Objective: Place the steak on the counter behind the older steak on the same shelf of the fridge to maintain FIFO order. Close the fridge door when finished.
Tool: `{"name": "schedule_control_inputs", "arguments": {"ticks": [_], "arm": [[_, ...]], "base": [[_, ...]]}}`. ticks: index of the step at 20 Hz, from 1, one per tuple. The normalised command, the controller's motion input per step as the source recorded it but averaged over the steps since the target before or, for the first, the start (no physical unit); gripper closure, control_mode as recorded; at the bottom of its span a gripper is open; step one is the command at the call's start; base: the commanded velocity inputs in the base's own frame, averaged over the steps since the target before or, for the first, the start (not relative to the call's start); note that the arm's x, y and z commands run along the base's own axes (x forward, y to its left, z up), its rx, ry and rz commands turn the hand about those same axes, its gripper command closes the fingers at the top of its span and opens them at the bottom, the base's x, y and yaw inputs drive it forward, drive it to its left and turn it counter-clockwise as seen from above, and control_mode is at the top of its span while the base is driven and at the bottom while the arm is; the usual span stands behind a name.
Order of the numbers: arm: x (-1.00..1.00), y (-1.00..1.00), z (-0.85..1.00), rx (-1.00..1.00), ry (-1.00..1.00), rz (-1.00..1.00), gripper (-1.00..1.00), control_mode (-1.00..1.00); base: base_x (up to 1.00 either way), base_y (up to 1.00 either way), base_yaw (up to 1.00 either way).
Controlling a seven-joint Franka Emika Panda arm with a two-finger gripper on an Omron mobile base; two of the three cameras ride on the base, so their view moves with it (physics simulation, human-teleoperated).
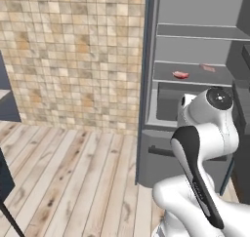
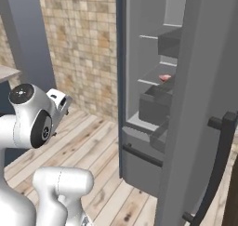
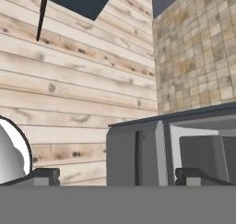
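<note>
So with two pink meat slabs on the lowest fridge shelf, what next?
Probably reach for the open grey fridge door and swing it shut: both slabs, redder and paler, lie on the thin grey shelf, and the jaws are empty.

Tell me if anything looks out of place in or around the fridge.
Nothing is spilled or damaged. The fridge door stands wide open, and two steaks lie on the lowest shelf: one in front, one further back.
</note>
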Motion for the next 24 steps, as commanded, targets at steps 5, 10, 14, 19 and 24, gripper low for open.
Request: {"name": "schedule_control_inputs", "arguments": {"ticks": [5,10,14,19,24], "arm": [[0.0,0.0,0.0,0.0,0.0,0.0,-1.0,1.0],[-0.29,-0.24,0.0,0.01,-0.13,0.0,-1.0,-1.0],[-0.89,-0.3,0.0,0.01,-0.33,0.0,-1.0,-1.0],[-1.0,-0.75,0.0,0.05,-0.45,-0.02,-1.0,-1.0],[-0.89,-0.88,0.0,0.05,-0.39,-0.02,-1.0,-1.0]], "base": [[-0.01,-0.37,0.0],[-0.01,-0.05,0.0],[0.0,0.0,0.0],[0.0,0.0,0.0],[0.0,0.0,0.0]]}}
